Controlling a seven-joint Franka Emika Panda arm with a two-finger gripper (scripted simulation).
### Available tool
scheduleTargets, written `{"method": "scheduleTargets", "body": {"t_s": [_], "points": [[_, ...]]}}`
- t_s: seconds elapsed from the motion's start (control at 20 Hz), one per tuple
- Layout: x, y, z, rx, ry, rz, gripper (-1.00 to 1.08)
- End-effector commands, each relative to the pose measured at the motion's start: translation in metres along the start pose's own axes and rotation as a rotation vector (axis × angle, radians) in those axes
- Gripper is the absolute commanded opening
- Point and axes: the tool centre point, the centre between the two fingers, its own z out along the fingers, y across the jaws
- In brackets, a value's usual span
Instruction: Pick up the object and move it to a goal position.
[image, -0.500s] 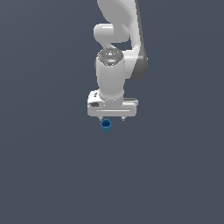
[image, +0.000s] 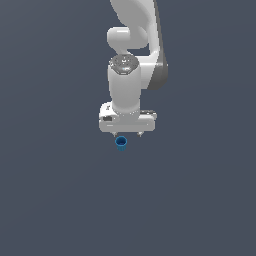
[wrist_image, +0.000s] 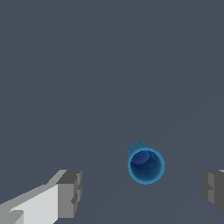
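The object, a tiny bright blue cup (image: 121, 142) with a darker hollow centre, sits upright on the dark grey floor. In the exterior view it shows just below the white gripper (image: 128, 135), a little towards the exterior view's left. In the wrist view the cup (wrist_image: 145, 165) lies between the two grey fingertips (wrist_image: 70, 192), slightly nearer the right one, and touches neither. The gripper (wrist_image: 142, 191) is open and empty, hanging above the floor with its fingers wide apart.
The white arm (image: 131, 60) rises straight up behind the gripper. The floor (image: 60, 200) is a plain dark grey surface. No goal marker shows in either view.
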Motion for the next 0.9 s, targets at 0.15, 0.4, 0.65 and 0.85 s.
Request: {"method": "scheduleTargets", "body": {"t_s": [0.15, 0.4, 0.65, 0.85], "points": [[-0.001, 0.000, 0.000, 0.001, -0.004, -0.003, 1.00], [-0.002, 0.001, 0.004, 0.001, -0.004, 0.021, 1.00], [-0.006, 0.004, 0.013, 0.000, -0.004, 0.081, 1.00], [-0.010, 0.008, 0.025, -0.002, -0.003, 0.156, 1.00]]}}
